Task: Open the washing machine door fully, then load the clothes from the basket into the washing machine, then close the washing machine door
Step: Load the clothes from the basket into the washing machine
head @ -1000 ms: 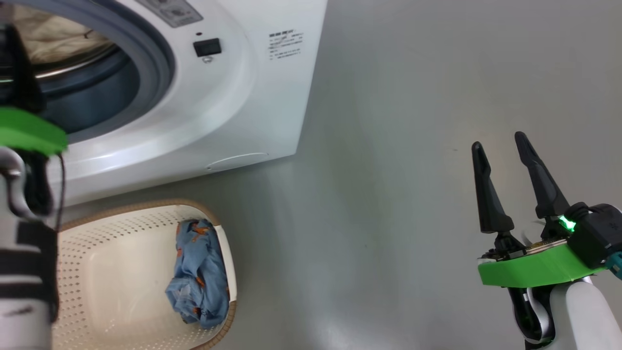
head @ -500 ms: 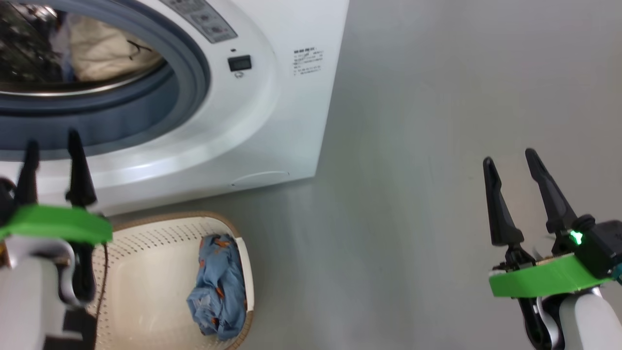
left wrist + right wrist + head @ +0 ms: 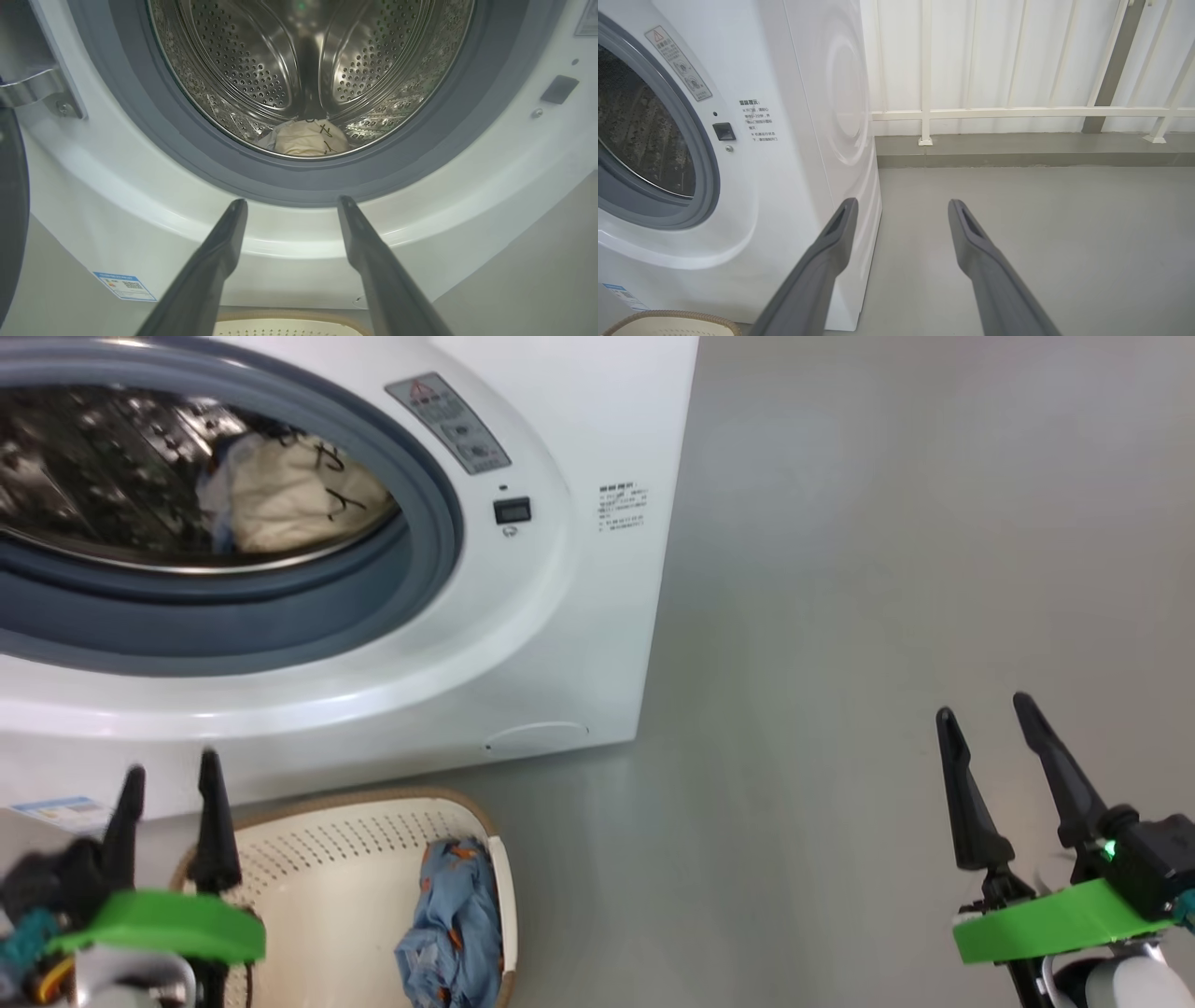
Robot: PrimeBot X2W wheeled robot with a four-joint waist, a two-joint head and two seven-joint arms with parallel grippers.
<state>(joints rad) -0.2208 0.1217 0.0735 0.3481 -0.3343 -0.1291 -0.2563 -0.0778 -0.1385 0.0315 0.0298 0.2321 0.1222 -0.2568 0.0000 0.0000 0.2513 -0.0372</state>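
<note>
The white washing machine stands open, its steel drum exposed. A cream garment with black marks lies at the drum's bottom, with a bit of white cloth beside it. The door's black rim shows swung out at the far left of the left wrist view. The cream basket sits on the floor before the washer, holding a light blue garment with orange print. My left gripper is open and empty above the basket's left rim, facing the drum. My right gripper is open over bare floor.
Grey floor stretches to the right of the washer. A white railing and wall stand behind it. A blue label sticker and filter cap mark the washer's lower front. The door hinge sits left of the opening.
The camera has moved, sliding the scene down and right. My left gripper has drawn back from the drum opening and is now just above the basket, with nothing in it. The right gripper stays open.
</note>
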